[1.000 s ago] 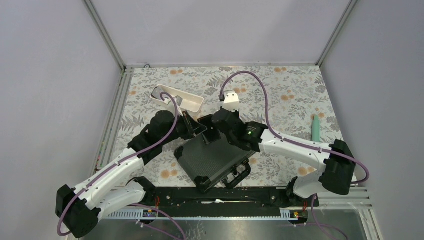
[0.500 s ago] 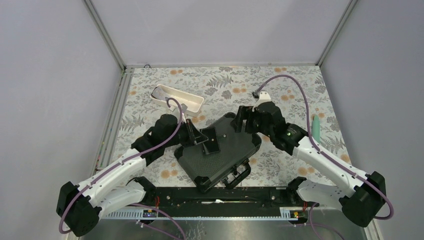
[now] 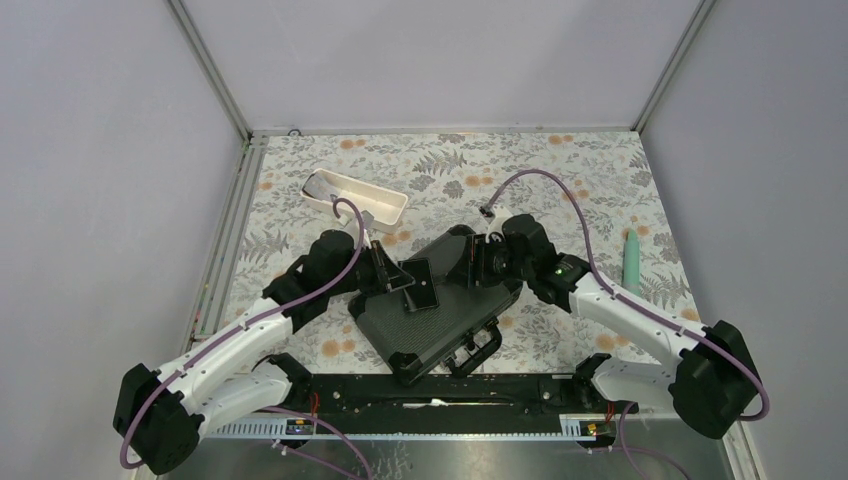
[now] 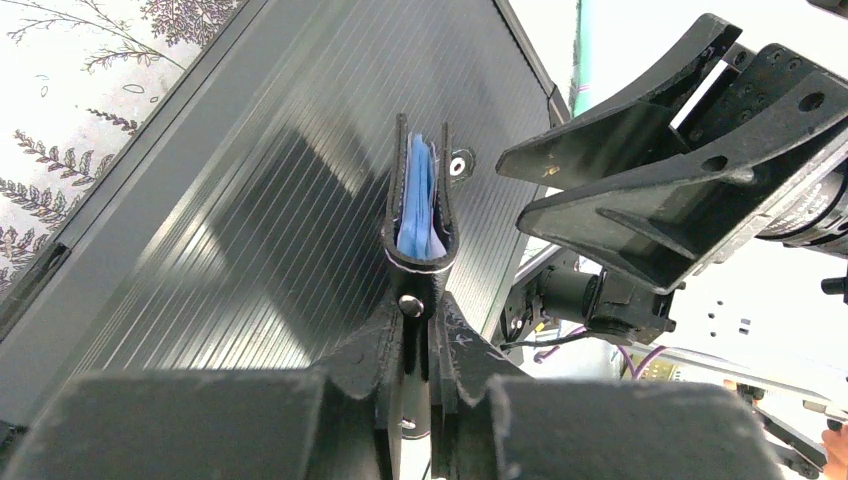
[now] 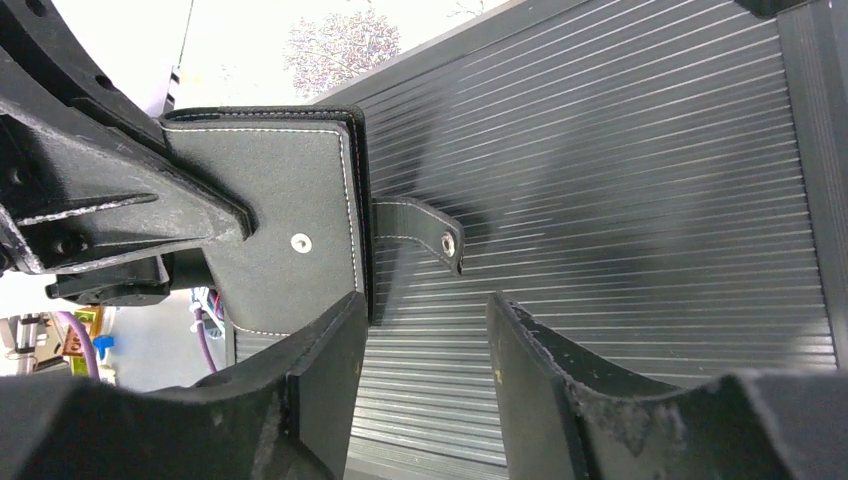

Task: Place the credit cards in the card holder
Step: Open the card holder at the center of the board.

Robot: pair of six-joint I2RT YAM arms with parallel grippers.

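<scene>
My left gripper (image 4: pixel 418 322) is shut on the fold end of the card holder (image 4: pixel 420 215), a black wallet with a blue inside. It holds the wallet tilted, with a broad face up, over the black hard case (image 3: pixel 440 325). Pale blue edges show between the wallet's two halves; I cannot tell whether they are credit cards or pockets. No loose credit cards show. My right gripper (image 5: pixel 428 320) stands open just right of the card holder (image 5: pixel 290 215), with nothing between its fingers. The wallet's snap tab (image 5: pixel 430 232) hangs loose toward it. From above, the card holder (image 3: pixel 418 285) sits between my left gripper (image 3: pixel 392 278) and right gripper (image 3: pixel 470 268).
The ribbed hard case lies at the table's middle with its handle (image 3: pixel 478 352) toward the arm bases. A long white tray (image 3: pixel 355 195) stands at the back left. A green tube-like object (image 3: pixel 632 257) lies at the right on the floral cloth.
The right gripper left the card holder, opened and swung away to the right, then came part of the way back. The left gripper kept its grip and moved down a little.
</scene>
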